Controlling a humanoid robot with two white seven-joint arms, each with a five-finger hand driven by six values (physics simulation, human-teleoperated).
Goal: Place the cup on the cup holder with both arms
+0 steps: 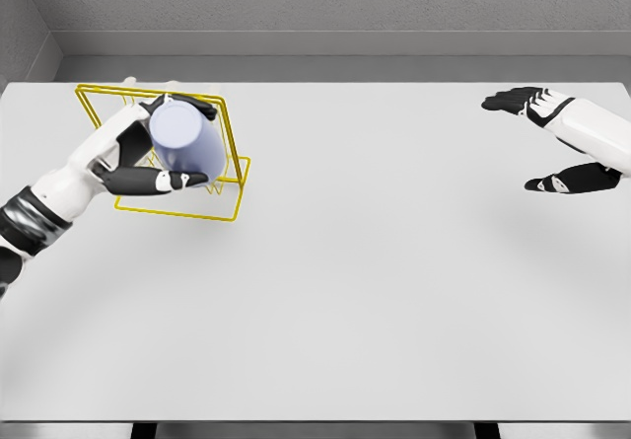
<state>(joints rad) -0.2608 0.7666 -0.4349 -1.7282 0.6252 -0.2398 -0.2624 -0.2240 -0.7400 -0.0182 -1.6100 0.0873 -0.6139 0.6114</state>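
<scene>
We see a yellow wire cup holder [233, 168] standing on the white table [375, 291], toward its far left part; the holder is an open frame of thin rods with a flat base and upright sides, and the only thing we find within its outline is the cup itself; whether the cup actually rests on any rod, or is only held over the frame, we cannot tell.

The cup [185, 143] is pale lavender-blue and tilted, its closed end turned up toward us; it sits over the middle of the holder, covering most of the frame's back rods, while the holder's right upright and the front edge of its base remain visible beside and below it.

The left hand [148, 158] comes in from the left of the holder and is wrapped around the cup; its dark fingers [158, 180] curl along the cup's upper side and the thumb [164, 103] presses near its lower edge, so the cup lies between them, touching the palm.

The right hand [560, 143] is well apart from the holder, near the table's far right edge; its fingers are spread and relaxed, gripping nothing.
</scene>
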